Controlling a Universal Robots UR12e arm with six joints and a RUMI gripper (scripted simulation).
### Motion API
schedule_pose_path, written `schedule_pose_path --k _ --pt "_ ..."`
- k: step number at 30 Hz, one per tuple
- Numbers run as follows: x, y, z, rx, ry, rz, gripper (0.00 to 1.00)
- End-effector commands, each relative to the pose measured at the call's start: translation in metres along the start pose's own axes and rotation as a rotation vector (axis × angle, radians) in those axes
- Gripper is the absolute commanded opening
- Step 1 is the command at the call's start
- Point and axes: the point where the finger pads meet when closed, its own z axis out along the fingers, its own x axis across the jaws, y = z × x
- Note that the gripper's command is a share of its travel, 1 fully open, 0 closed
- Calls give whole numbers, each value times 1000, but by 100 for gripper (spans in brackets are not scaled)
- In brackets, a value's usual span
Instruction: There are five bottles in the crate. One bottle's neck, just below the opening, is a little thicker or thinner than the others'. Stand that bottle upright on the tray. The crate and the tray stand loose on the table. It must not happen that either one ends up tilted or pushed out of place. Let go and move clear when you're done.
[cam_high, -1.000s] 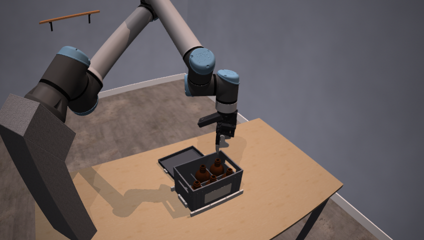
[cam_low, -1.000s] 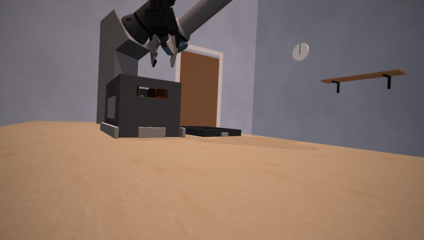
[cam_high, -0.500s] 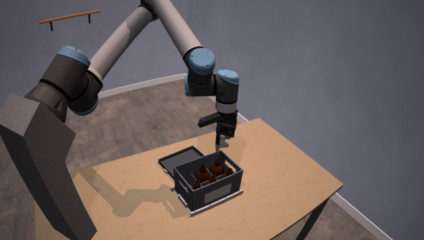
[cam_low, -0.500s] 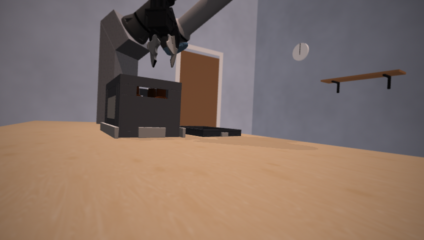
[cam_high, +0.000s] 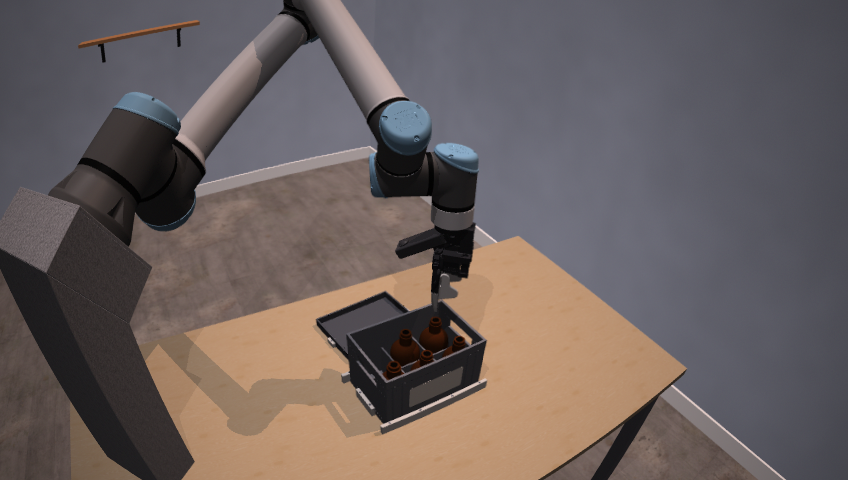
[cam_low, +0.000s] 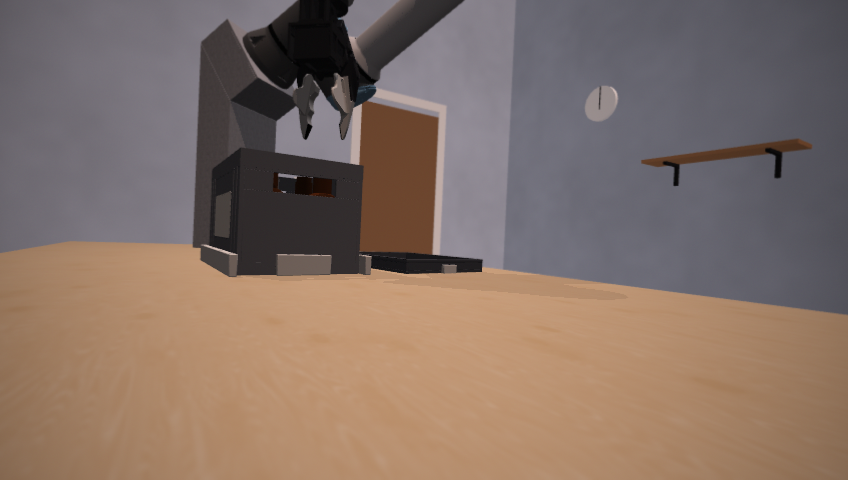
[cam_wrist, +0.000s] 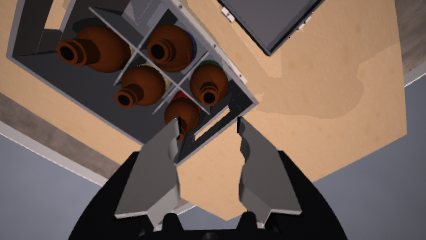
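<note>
1. Tool (cam_high: 436, 310) (cam_low: 324, 137) (cam_wrist: 209, 117): fingers apart, above the crate (cam_high: 443, 383) (cam_low: 297, 226) (cam_wrist: 90, 107).
2. Five bottles inside the crate; odd neck unclear.
3. Compare necks first, then descend straight, clear of crate walls.

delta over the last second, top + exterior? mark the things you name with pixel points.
No visible change. The gripper (cam_high: 436, 309) (cam_low: 324, 138) (cam_wrist: 209, 117) is still above the crate (cam_high: 397, 399) (cam_low: 300, 220) (cam_wrist: 79, 70), jaws parted, nothing taken hold of or let go. The five bottles, crate and tray (cam_high: 364, 318) (cam_low: 440, 265) (cam_wrist: 272, 20) stayed as they were.
</note>
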Motion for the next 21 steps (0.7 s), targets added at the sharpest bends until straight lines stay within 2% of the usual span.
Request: schedule_pose_path --k 1,21 --pt "1 1 7 -1 0 -2 38" --pt "1 1 30 -1 0 -2 38"
